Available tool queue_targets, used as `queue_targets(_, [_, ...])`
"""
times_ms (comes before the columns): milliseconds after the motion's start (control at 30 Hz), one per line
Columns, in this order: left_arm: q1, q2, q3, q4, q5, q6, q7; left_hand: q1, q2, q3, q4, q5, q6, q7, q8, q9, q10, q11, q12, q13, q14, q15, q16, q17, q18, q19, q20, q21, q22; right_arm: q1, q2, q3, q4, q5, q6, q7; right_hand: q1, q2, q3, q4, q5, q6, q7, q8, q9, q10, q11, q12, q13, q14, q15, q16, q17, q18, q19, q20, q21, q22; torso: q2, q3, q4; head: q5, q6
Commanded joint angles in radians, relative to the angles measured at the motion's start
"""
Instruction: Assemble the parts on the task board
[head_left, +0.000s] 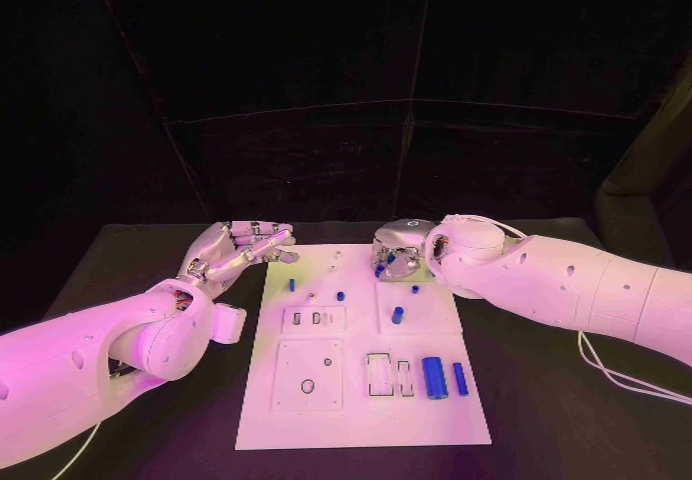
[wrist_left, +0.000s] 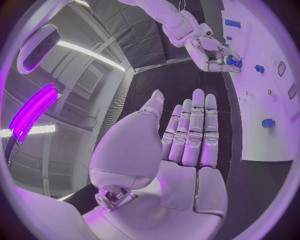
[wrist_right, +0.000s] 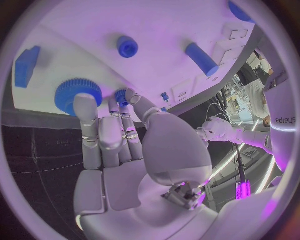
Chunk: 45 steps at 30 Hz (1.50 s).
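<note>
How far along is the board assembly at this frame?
Early to midway. Several small blue pegs already stand in the white task board. The right hand is fingering a small blue part beside the blue gear. The left hand holds nothing. Two blue cylinders still lie loose.

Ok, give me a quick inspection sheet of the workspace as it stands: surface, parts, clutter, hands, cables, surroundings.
Surface: black table, task board at its middle.
Job's things: blue parts on the board; a large cylinder and a slimmer piece lie near its front right; a blue gear sits by the right hand's fingertips.
Clutter: nothing seen.
Hands: left hand off the board's left edge, fingers apart, holding nothing; right hand fingers a small blue part at the board's far end, grasp unclear.
Cables: white cable under the right arm.
Surroundings: dark backdrop.
</note>
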Motion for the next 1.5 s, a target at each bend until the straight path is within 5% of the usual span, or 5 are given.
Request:
queue_targets(33, [0.002, 0.000, 0.001, -0.001, -0.007, 0.015, 0.000, -0.006, 0.005, 0.000, -0.005, -0.003, 0.000, 0.004, -0.006, -0.001, 0.002, 0.007, -0.006, -0.001, -0.005, 0.005, -0.006, 0.002, 0.014, 0.002, 0.004, -0.006, -0.001, 0.002, 0.002, 0.000, -0.001, -0.010, 0.015, 0.000, 0.003, 0.019, 0.027, 0.001, -0.021, 0.023, -0.002, 0.008, 0.003, 0.023, -0.004, 0.009, 0.002, 0.031, -0.003, 0.018, 0.021, -0.013, 0.016, -0.003, 0.028, 0.035, 0.002, 0.0012, 0.0004, 0.000, -0.001])
queue_targets(233, [0.002, -0.001, 0.001, -0.003, -0.007, 0.018, -0.004, -0.006, 0.007, 0.000, -0.006, -0.003, -0.001, 0.005, -0.008, -0.001, 0.001, 0.007, -0.008, -0.001, -0.005, 0.005, -0.007, 0.003, 0.014, 0.003, 0.005, -0.008, -0.002, 0.002, 0.002, 0.000, 0.003, -0.014, -0.026, 0.005, 0.017, 0.030, 0.095, -0.001, -0.051, 0.052, -0.008, 0.009, 0.004, 0.056, -0.013, 0.006, 0.003, 0.029, -0.010, 0.040, 0.041, -0.020, 0.022, -0.009, 0.071, 0.084, 0.004, 0.0010, 0.0009, 0.001, 0.001])
queue_targets(667, [0.002, -0.005, 0.001, -0.003, -0.007, 0.025, -0.008, -0.005, 0.011, 0.002, -0.008, -0.003, 0.000, 0.005, -0.009, -0.001, 0.002, 0.008, -0.011, -0.001, -0.005, 0.005, -0.010, 0.005, 0.014, 0.003, 0.005, -0.009, -0.004, 0.003, 0.005, 0.002, 0.029, 0.035, -0.279, 0.008, 0.017, 0.010, 0.135, 0.000, -0.058, 0.057, -0.005, 0.002, 0.002, 0.062, -0.013, -0.001, 0.003, 0.027, -0.012, 0.056, 0.055, -0.024, 0.026, -0.005, 0.103, 0.120, 0.009, 0.0022, 0.0022, 0.009, 0.015])
queue_targets(1033, [0.002, -0.005, 0.001, 0.006, -0.007, 0.027, -0.010, -0.003, 0.013, 0.003, -0.010, -0.003, 0.000, 0.005, -0.011, -0.001, 0.002, 0.008, -0.013, -0.001, -0.005, 0.005, -0.012, 0.006, 0.014, 0.004, 0.005, -0.011, -0.005, 0.003, 0.079, 0.002, -0.044, 0.038, -0.333, 0.011, 0.016, -0.003, 0.159, 0.004, -0.058, 0.045, 0.000, -0.002, 0.000, 0.047, -0.007, -0.004, 0.001, 0.026, -0.007, 0.063, 0.061, -0.025, 0.022, -0.002, 0.113, 0.129, 0.017, -0.0020, 0.0178, 0.002, 0.018])
queue_targets(1500, [0.010, -0.013, 0.001, 0.022, -0.007, 0.023, -0.009, -0.003, 0.014, 0.004, -0.011, -0.003, 0.000, 0.005, -0.012, -0.001, 0.002, 0.008, -0.014, -0.001, -0.005, 0.006, -0.013, 0.006, 0.014, 0.004, 0.006, -0.011, -0.005, 0.004, 0.141, 0.002, -0.096, 0.050, -0.269, 0.008, 0.009, -0.012, 0.168, 0.011, -0.059, 0.037, 0.003, -0.003, -0.001, 0.038, -0.004, -0.004, 0.001, 0.025, -0.004, 0.068, 0.064, -0.025, 0.019, 0.001, 0.118, 0.133, 0.035, -0.0067, 0.0272, -0.002, 0.025])
